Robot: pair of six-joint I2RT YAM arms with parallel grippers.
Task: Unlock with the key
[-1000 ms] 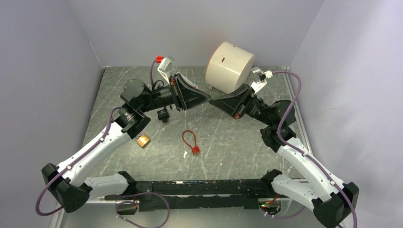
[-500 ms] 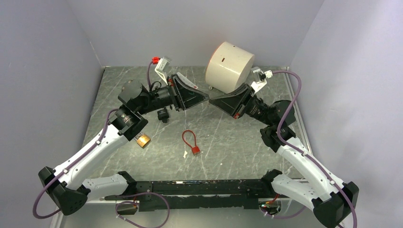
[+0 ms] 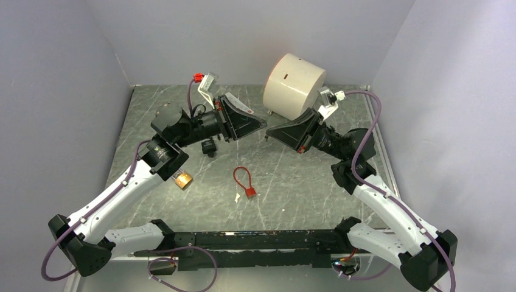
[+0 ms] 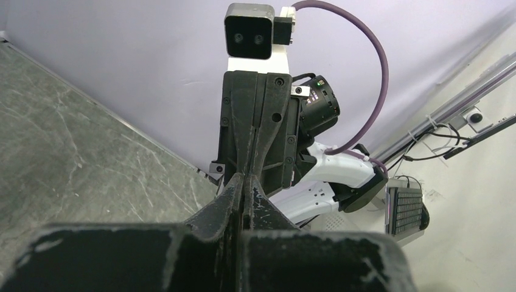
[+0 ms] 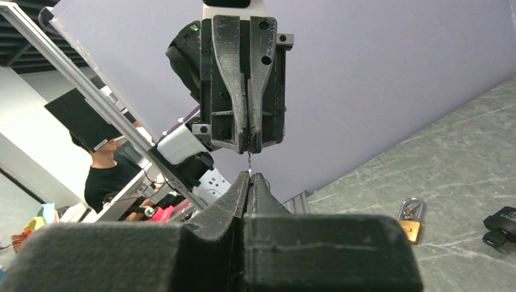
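A thin metal key (image 5: 249,162) spans between the two gripper tips, which meet nose to nose above the table's middle back. My right gripper (image 5: 249,175) is shut on the key's near end. My left gripper (image 5: 249,148) is shut, and the key's far end sits in its tips. In the top view the left gripper (image 3: 264,124) and right gripper (image 3: 268,130) almost touch. A brass padlock (image 3: 182,179) lies on the table by the left arm and also shows in the right wrist view (image 5: 411,221). In the left wrist view the left gripper (image 4: 243,180) is closed against the right gripper.
A black padlock (image 3: 209,146) lies under the left wrist. A red cable lock (image 3: 244,181) with a small key (image 3: 237,197) lies in the middle. A white cylinder (image 3: 294,85) stands at the back, close behind the grippers. Grey walls enclose the table.
The left wrist shifted slightly. The right gripper barely moved. Both tips stay together at the same spot.
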